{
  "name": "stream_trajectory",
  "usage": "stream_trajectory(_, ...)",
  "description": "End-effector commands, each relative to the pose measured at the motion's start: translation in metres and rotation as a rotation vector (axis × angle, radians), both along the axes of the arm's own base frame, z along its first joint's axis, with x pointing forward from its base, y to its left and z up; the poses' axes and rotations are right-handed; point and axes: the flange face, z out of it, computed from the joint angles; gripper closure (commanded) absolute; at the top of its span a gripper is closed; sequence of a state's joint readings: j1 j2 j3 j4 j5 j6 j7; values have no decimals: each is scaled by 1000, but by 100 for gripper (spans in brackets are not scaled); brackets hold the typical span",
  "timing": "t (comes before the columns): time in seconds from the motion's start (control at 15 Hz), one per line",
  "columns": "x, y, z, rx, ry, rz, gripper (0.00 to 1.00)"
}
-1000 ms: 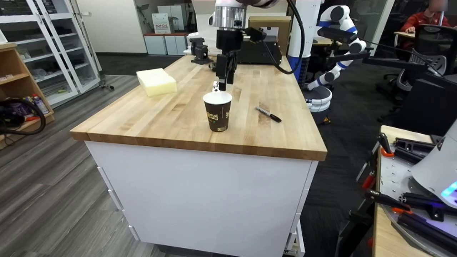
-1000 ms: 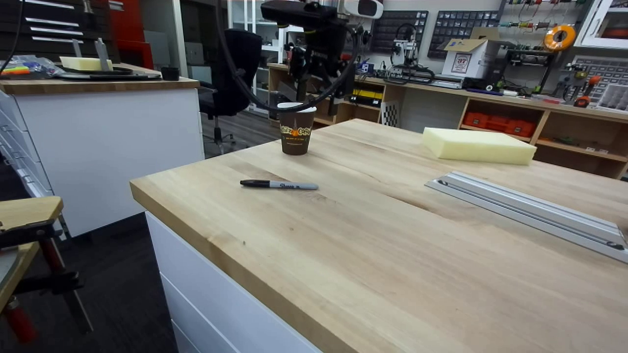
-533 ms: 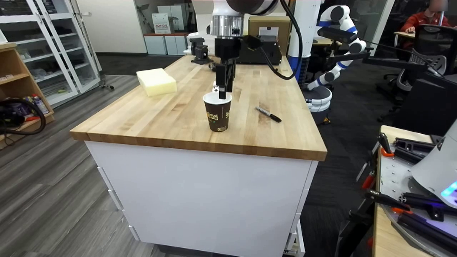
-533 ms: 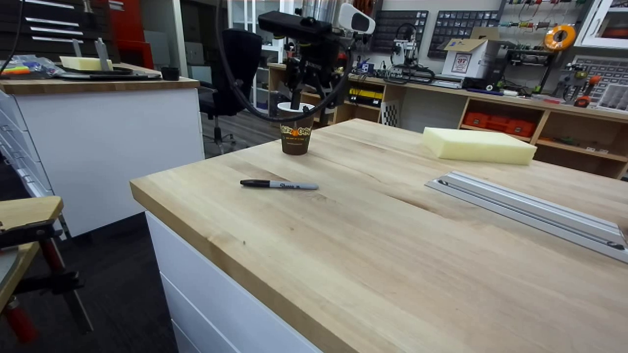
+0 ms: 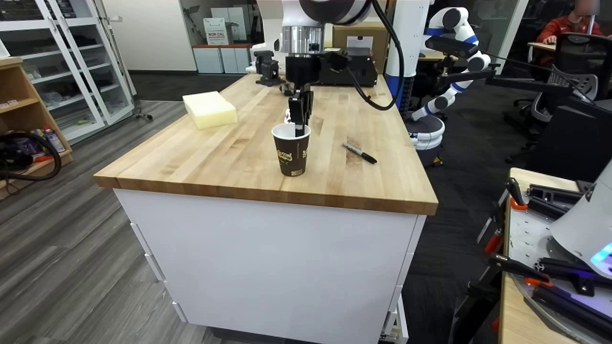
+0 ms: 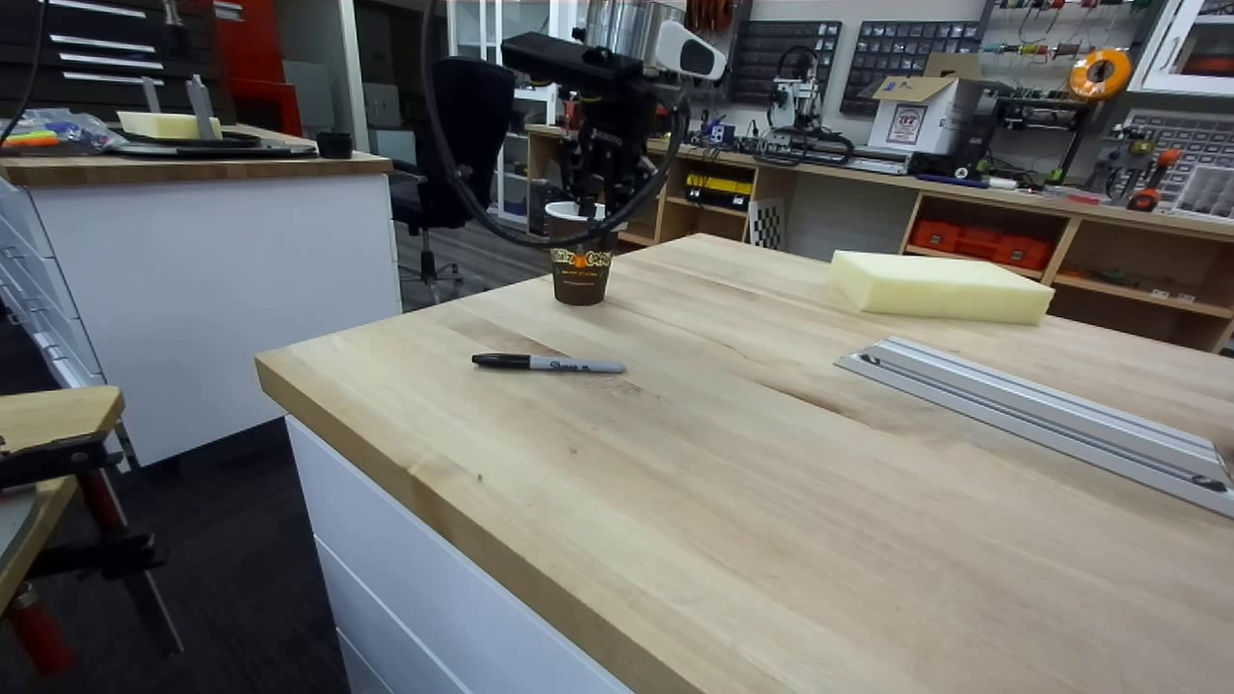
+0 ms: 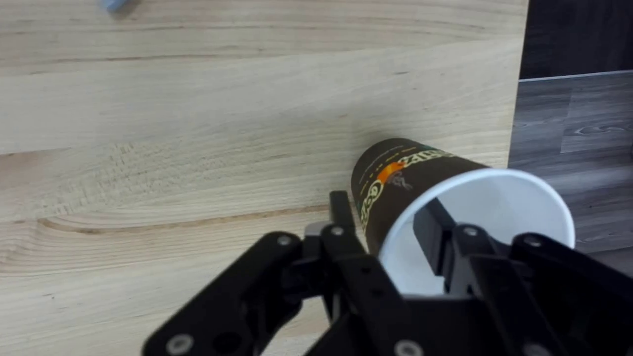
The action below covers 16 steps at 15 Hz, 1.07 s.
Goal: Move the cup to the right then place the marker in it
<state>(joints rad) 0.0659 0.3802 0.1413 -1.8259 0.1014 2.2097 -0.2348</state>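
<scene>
The brown paper cup [image 5: 291, 155] with a white rim stands upright near the table's front edge in an exterior view. My gripper [image 7: 381, 207] straddles the cup's wall in the wrist view: the right finger [image 7: 432, 232] is inside the cup, the left finger [image 7: 340, 210] outside it. Some gap still shows between the inner finger and the wall, so the jaws stand partly open, not clamped. The marker [image 6: 549, 363], grey with a black cap, lies flat on the tabletop apart from the cup; both exterior views show it.
A pale yellow foam block [image 5: 209, 111] lies on the wooden table [image 6: 771, 501]. An aluminium profile [image 6: 1041, 424] rests there too. Black equipment [image 5: 349, 67] stands at the table's far end. A cable loop [image 6: 463, 193] hangs beside the gripper.
The gripper has come down to the cup, one finger entering its mouth, and its fingers have drawn closer together. Cup and marker have not moved.
</scene>
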Motion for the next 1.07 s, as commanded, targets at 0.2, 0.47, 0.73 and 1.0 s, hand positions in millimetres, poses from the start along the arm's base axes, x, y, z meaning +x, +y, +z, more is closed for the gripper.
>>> stream_trajectory(0.2, 2, 1, 9, -2, 11, 10, 100)
stream_trajectory(0.47, 2, 1, 17, -7, 9, 18, 99)
stream_trajectory(0.73, 1, -6, 30, -38, 37, 21, 99)
stream_trajectory(1.0, 2, -26, 43, -85, 70, 2, 99)
